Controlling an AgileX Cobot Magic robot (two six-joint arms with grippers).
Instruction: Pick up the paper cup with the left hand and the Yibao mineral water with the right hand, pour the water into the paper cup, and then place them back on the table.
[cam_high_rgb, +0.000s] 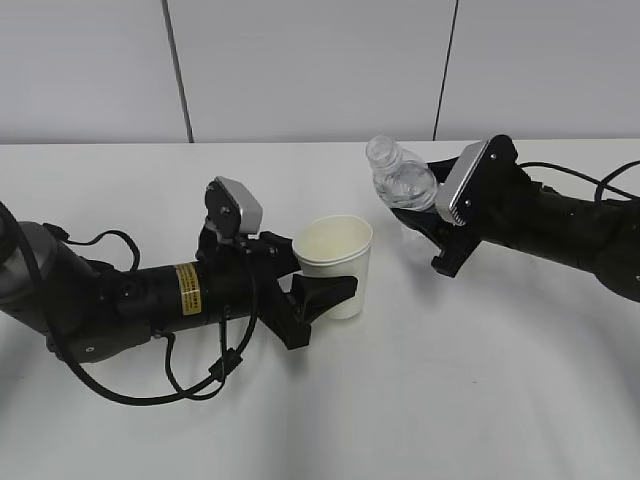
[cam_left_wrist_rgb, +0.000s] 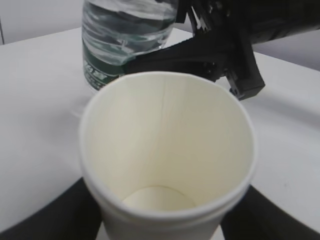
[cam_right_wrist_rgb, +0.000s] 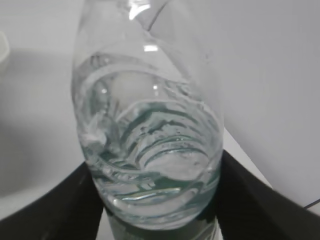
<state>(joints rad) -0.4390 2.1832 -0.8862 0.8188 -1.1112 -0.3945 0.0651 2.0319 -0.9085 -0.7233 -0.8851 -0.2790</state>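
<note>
The paper cup (cam_high_rgb: 335, 262) stands upright with my left gripper (cam_high_rgb: 333, 275) shut around its lower half. Whether its base touches the table (cam_high_rgb: 420, 400) I cannot tell. In the left wrist view the cup (cam_left_wrist_rgb: 167, 145) fills the frame, its inside looks dry, and black fingers (cam_left_wrist_rgb: 47, 215) flank it. My right gripper (cam_high_rgb: 418, 212) is shut on the Yibao mineral water (cam_high_rgb: 400, 180), which is uncapped and leans with its neck toward the cup, up and to the right of the rim. Water (cam_right_wrist_rgb: 150, 165) sits in the bottle (cam_right_wrist_rgb: 145, 100) between the fingers (cam_right_wrist_rgb: 260, 200). The green label (cam_left_wrist_rgb: 102, 70) shows behind the cup.
The white tabletop runs to a pale panelled wall (cam_high_rgb: 300, 60) at the back. Loose black cables (cam_high_rgb: 150, 390) hang from the left arm onto the table. The right arm (cam_high_rgb: 570, 225) reaches in from the right edge.
</note>
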